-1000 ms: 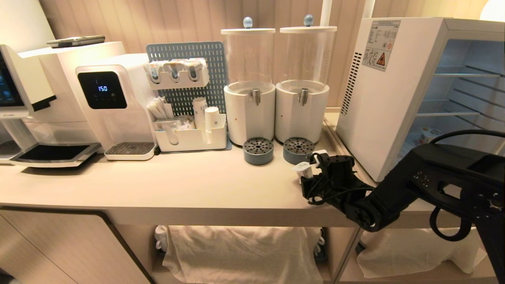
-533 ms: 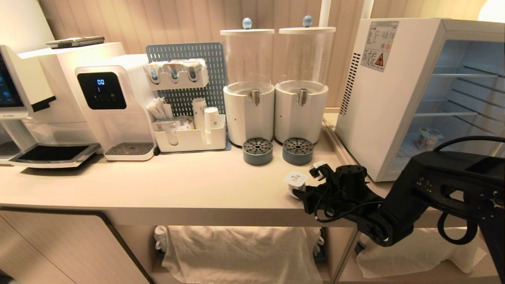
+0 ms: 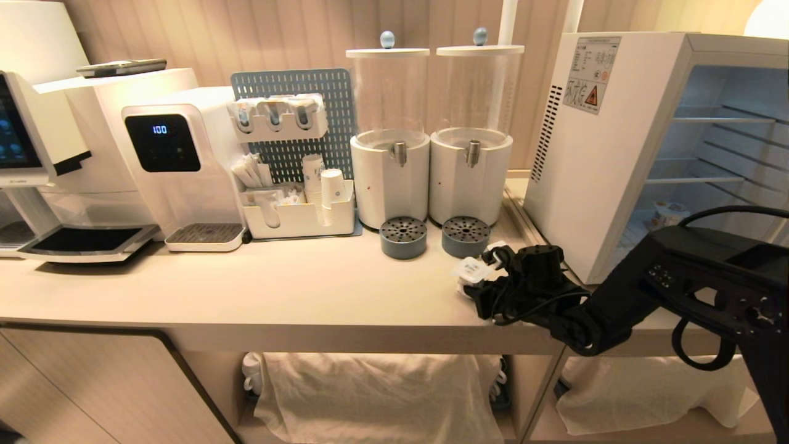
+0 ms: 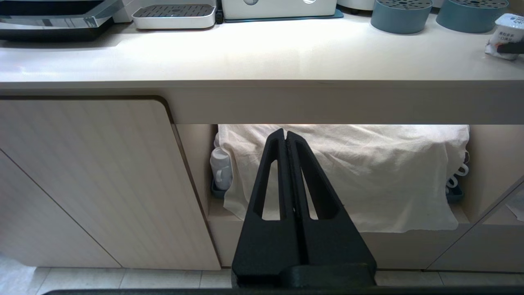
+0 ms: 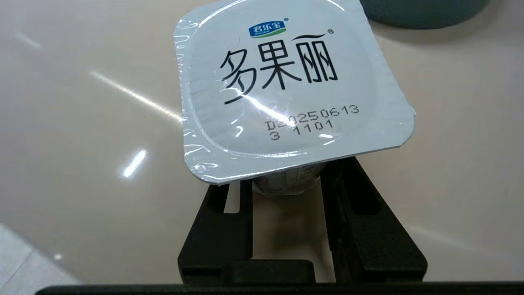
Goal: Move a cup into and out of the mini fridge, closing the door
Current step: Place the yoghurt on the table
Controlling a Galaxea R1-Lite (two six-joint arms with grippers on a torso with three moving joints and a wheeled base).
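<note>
My right gripper (image 3: pixel 479 275) is shut on a small white yogurt cup (image 3: pixel 470 269) with a foil lid, holding it tilted low over the counter (image 3: pixel 296 290), just in front of the right drip tray. In the right wrist view the lid of the cup (image 5: pixel 282 82) hides the fingertips of the right gripper (image 5: pixel 286 180), which clamp the cup's body from both sides. The mini fridge (image 3: pixel 592 160) stands open at the right, with another cup (image 3: pixel 669 213) on its floor. The door is out of view. My left gripper (image 4: pixel 285 132) is shut and empty, parked below the counter edge.
Two clear dispensers (image 3: pixel 388 132) (image 3: pixel 471 129) stand behind two blue-grey drip trays (image 3: pixel 404 237) (image 3: pixel 466 235). To the left are an organiser with paper cups (image 3: pixel 299 216), a water dispenser (image 3: pixel 179 166) and a coffee machine (image 3: pixel 37 160). White cloth (image 3: pixel 376 394) hangs under the counter.
My right gripper carried the cup a little left and toward the counter's front edge, then back toward the drip tray. The cup's lid now tilts. The left arm stayed still.
</note>
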